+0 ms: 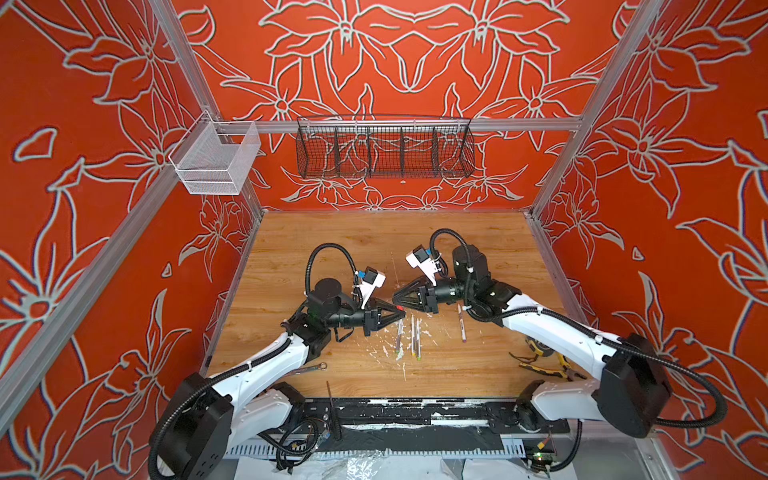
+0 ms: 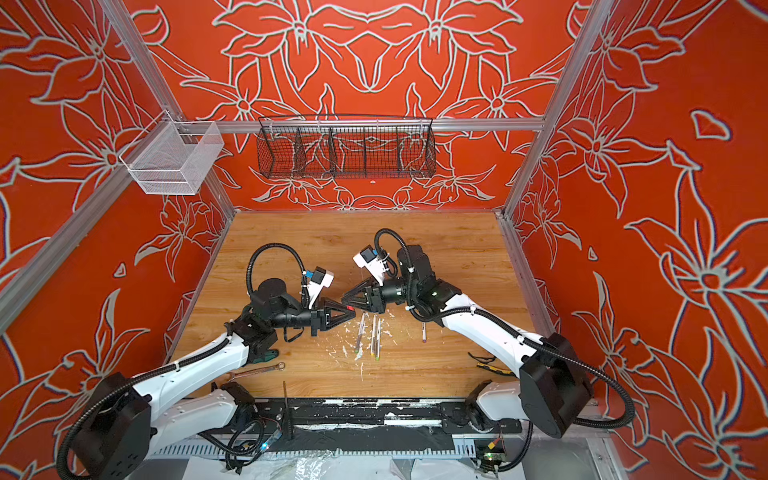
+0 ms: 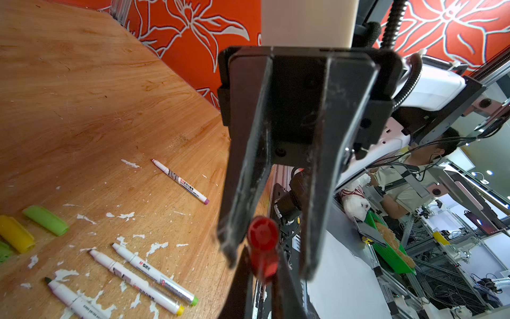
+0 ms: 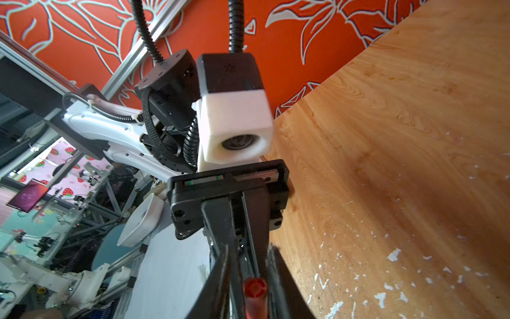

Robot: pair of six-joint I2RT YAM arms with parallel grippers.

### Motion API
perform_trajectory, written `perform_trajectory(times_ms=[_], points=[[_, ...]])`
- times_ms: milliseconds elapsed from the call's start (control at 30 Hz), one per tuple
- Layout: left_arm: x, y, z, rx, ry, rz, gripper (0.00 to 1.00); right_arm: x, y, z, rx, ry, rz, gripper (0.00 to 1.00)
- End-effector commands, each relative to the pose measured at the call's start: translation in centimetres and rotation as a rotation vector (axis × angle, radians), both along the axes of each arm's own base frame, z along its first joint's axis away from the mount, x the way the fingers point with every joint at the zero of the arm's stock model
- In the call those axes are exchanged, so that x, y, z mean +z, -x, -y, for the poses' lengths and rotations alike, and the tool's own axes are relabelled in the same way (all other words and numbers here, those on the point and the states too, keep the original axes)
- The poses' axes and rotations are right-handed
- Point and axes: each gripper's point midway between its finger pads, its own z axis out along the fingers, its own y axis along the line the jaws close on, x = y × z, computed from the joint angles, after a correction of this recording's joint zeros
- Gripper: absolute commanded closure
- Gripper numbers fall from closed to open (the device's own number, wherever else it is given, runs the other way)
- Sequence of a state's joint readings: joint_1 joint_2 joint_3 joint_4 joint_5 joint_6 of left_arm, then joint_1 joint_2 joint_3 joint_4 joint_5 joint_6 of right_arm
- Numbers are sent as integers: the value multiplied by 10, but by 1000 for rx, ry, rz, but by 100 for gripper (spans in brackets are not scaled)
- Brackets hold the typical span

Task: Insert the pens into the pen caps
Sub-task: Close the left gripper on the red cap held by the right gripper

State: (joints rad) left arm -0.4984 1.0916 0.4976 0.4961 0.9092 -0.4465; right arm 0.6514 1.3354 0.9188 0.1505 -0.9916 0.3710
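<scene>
My left gripper [image 1: 401,311] is shut on a red pen cap [image 3: 262,243], held above the wooden table [image 1: 374,249]. My right gripper [image 1: 395,298] meets it tip to tip. Its open fingers [image 3: 237,215] stand on either side of the cap [image 4: 255,288] with small gaps. Four white pens lie flat: a purple-ended one [image 1: 461,328] apart to the right and three side by side [image 1: 411,338], also seen in the left wrist view [image 3: 154,273]. A green cap [image 3: 45,220], a yellow cap [image 3: 15,233] and the edge of another green cap [image 3: 4,251] lie beside them.
A silver wrench [image 1: 311,369] lies near the left arm. Pliers and a tape measure [image 1: 540,359] sit under the right arm. A black wire basket [image 1: 384,149] hangs on the rear rail and a white mesh basket [image 1: 216,160] on the left rail. White flecks litter the table.
</scene>
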Motion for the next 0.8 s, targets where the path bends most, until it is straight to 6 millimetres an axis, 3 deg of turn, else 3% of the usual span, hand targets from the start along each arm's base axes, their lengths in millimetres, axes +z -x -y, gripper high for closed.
perform_trajectory(times_ms=[0, 100, 267, 400, 433, 567, 767], points=[[15, -2, 2, -10, 22, 46, 100, 4, 4, -3, 28, -1, 14, 70], [15, -2, 2, -9, 22, 50, 100, 5, 4, -3, 28, -1, 16, 74], [16, -2, 1, -9, 23, 49, 100, 5, 4, -4, 35, 3, 16, 89], [19, -1, 1, -6, 26, 56, 100, 5, 3, -4, 35, 6, 14, 95], [19, -2, 1, -2, 27, 58, 98, 5, 3, -4, 34, 5, 15, 96], [21, -4, -2, 28, 27, 68, 71, 5, 3, -4, 31, 7, 15, 99], [21, -8, -8, 87, 15, 89, 55, 6, 4, -4, 36, 5, 16, 99]])
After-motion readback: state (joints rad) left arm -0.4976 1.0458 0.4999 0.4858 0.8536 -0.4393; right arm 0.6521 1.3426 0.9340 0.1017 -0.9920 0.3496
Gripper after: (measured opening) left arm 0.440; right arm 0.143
